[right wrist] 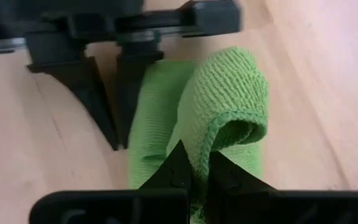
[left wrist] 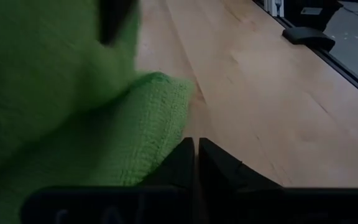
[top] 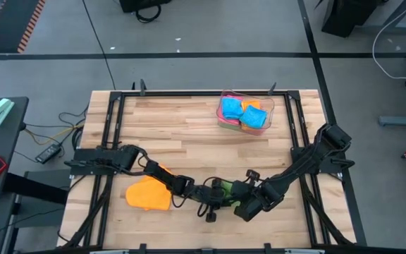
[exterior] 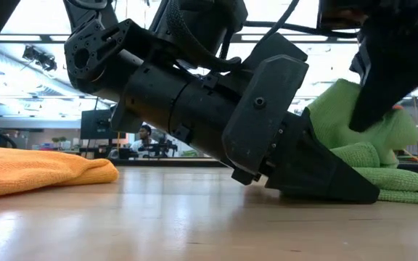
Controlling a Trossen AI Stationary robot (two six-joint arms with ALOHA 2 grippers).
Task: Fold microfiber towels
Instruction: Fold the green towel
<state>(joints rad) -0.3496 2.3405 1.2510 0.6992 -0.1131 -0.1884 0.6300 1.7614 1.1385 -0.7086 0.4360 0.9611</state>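
Observation:
A green microfiber towel [top: 225, 186] lies near the table's front middle, between my two grippers. Its lower layer [right wrist: 151, 124] rests flat on the wood, and a rolled fold [right wrist: 235, 99] is raised above it. My right gripper [right wrist: 194, 165] is shut on that fold, coming from the right. My left gripper [left wrist: 195, 152], low and slanting down from the left, is shut with its tips at the edge of the flat layer. An orange towel [top: 148, 194] lies in a heap on the table to the left. My left gripper rests its shut fingertips [right wrist: 122, 140] on the table at the flat layer's edge [left wrist: 166, 146], slanting down from the table's left. One finger lies against the cloth; whether any cloth is between the fingers cannot be told. My right gripper pinches the raised fold of the green towel [right wrist: 211, 146] between its two fingers, from above and slanting down. The cloth curls over in a loop just beyond the fingertips. That part is lifted, while the rest lies on the table.
A clear tray [top: 223, 94] at the far right middle holds folded blue [top: 231, 109] and orange [top: 249, 105] towels. Black frame rails [top: 111, 141] run along the table's sides. Bare wood lies between the tray and the grippers.

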